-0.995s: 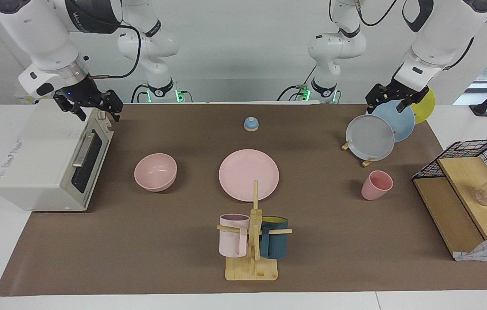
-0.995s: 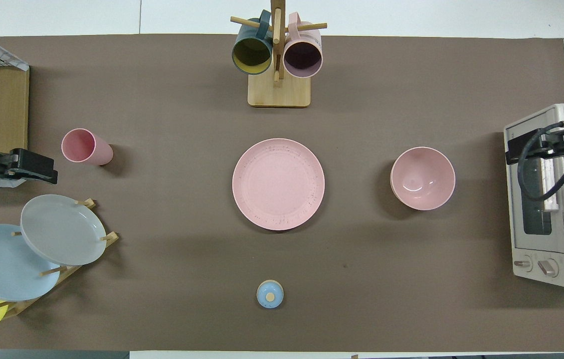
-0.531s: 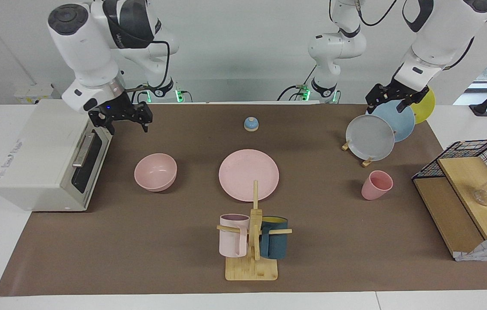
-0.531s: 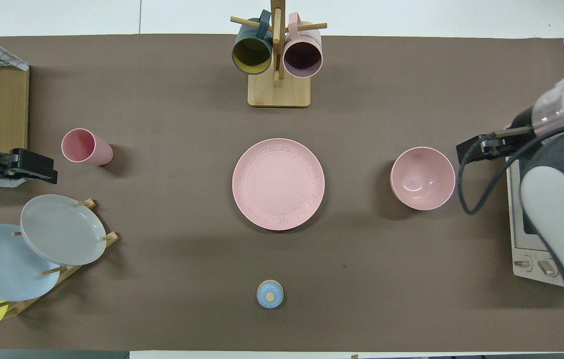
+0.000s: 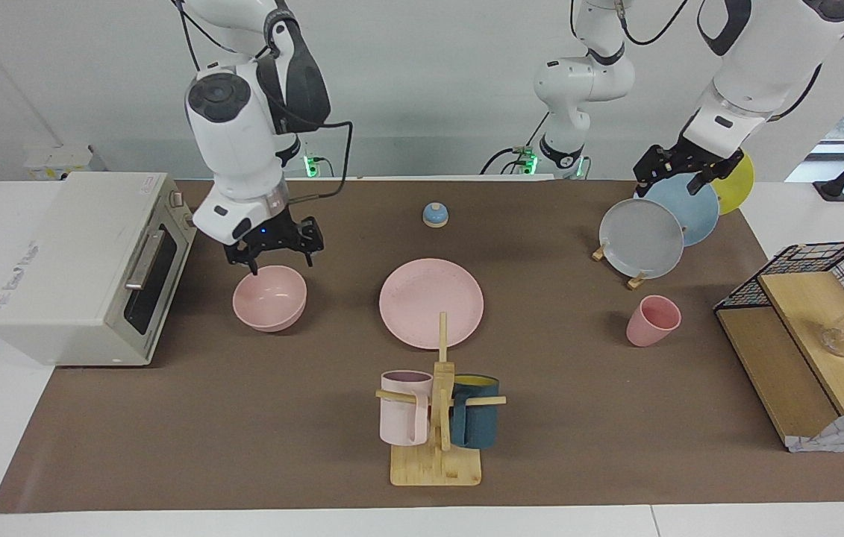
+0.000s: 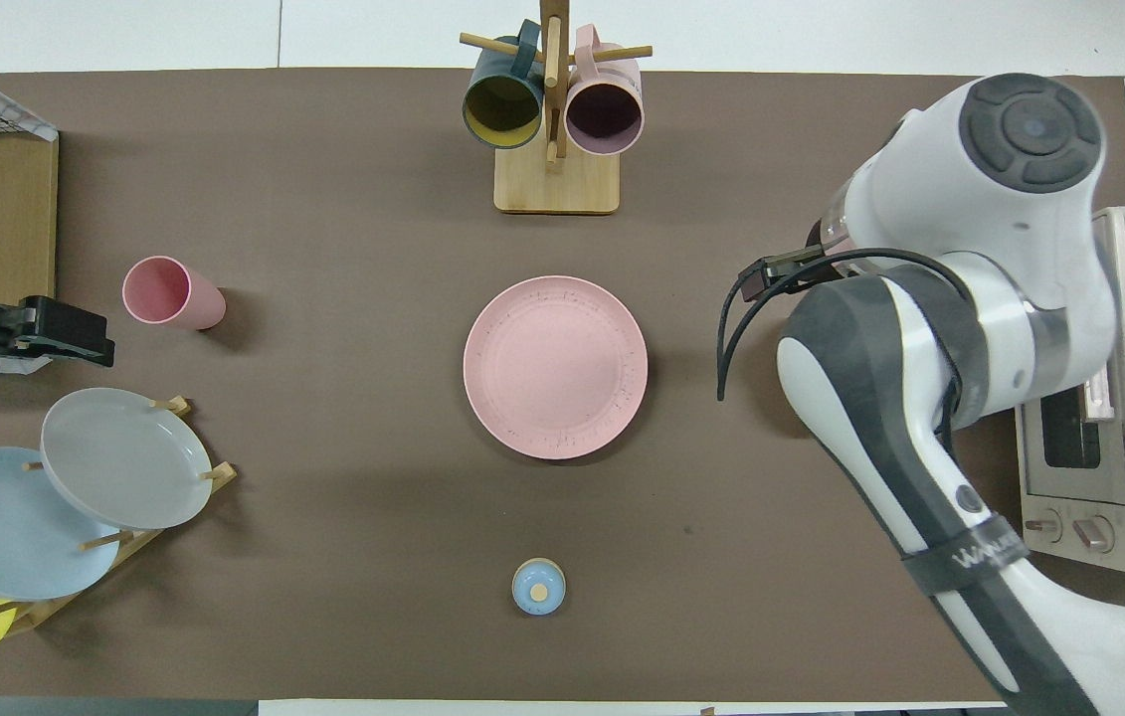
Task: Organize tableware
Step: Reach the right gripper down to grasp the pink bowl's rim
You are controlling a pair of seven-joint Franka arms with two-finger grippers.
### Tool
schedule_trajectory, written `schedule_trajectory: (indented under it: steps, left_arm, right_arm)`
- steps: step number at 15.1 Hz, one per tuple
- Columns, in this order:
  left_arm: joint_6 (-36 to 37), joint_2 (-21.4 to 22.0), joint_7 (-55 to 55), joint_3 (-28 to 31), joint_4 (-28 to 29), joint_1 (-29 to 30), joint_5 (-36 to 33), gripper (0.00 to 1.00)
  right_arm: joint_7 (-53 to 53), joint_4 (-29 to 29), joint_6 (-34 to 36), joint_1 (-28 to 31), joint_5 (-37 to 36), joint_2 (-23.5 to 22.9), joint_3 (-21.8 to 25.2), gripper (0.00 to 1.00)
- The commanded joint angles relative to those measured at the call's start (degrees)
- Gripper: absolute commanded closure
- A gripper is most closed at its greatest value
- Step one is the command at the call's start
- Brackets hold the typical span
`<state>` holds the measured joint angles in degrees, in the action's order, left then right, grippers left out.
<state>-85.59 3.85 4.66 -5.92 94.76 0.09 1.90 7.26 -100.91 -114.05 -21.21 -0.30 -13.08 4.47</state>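
Note:
The pink bowl [image 5: 269,300] stands beside the toaster oven; my right arm hides it in the overhead view. My right gripper [image 5: 279,262] is open, well above the bowl's rim on the side farther from the robots. The pink plate [image 5: 430,302] lies flat mid-table and also shows in the overhead view [image 6: 555,367]. The pink cup [image 5: 651,321] stands upright toward the left arm's end, as the overhead view [image 6: 169,292] shows too. My left gripper [image 5: 677,179] waits, open and empty, over the plate stand; it shows in the overhead view [image 6: 90,336] as well.
A toaster oven [image 5: 86,261] stands at the right arm's end. A mug tree [image 5: 438,418] with two mugs stands farther from the robots than the plate. A stand with grey, blue and yellow plates [image 5: 642,237], a small blue knob [image 5: 435,215] and a wire rack [image 5: 810,328] are also here.
My right arm has swung from above the toaster oven toward mid-table and come down over the pink bowl. The left arm and all the tableware have not moved.

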Motion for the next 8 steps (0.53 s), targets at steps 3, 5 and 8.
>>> schedule_trajectory:
  steps: [3,5,8]
  left_arm:
    - [-0.5,0.7,0.3,-0.5,0.7,0.8,0.6,0.0]
    - [-0.5,0.7,0.3,-0.5,0.7,0.8,0.6,0.0]
    - [-0.5,0.7,0.3,-0.5,0.7,0.8,0.6,0.0]
  right_arm:
    - [1.7,-9.8,-6.6,0.2,0.8,2.6,0.2,0.0]
    - [3.6,-12.7,-8.5,1.3,0.8,3.5,0.2,0.0]
    - [4.3,-16.8,-10.8,1.8,0.9,4.7,0.2,0.0]
